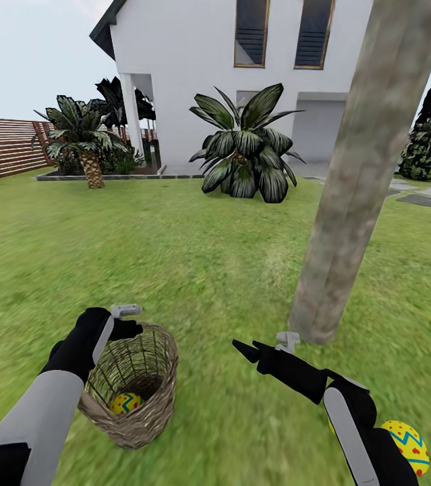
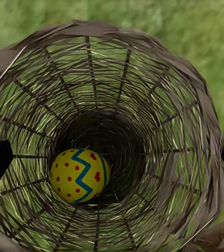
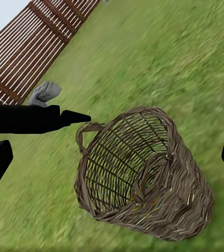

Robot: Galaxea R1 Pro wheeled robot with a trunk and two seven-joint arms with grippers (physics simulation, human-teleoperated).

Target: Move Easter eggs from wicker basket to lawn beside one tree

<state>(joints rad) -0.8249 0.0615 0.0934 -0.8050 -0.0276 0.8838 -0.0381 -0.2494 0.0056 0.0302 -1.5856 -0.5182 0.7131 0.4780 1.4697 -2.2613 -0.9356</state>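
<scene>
— Basket (image 1: 137,385) on the grass (image 1: 208,270), tilted, one egg (image 1: 126,403) at the bottom; the left gripper (image 1: 129,322) sits spread at its rim.

— Risk?

— Reaching in could tip the basket and roll the egg out. The right gripper (image 1: 247,349) hangs spread, empty.

— And further off?

— Another egg (image 1: 407,445) lies half cut off by the right arm, near the trunk (image 1: 357,196). A third I cannot find.
</scene>
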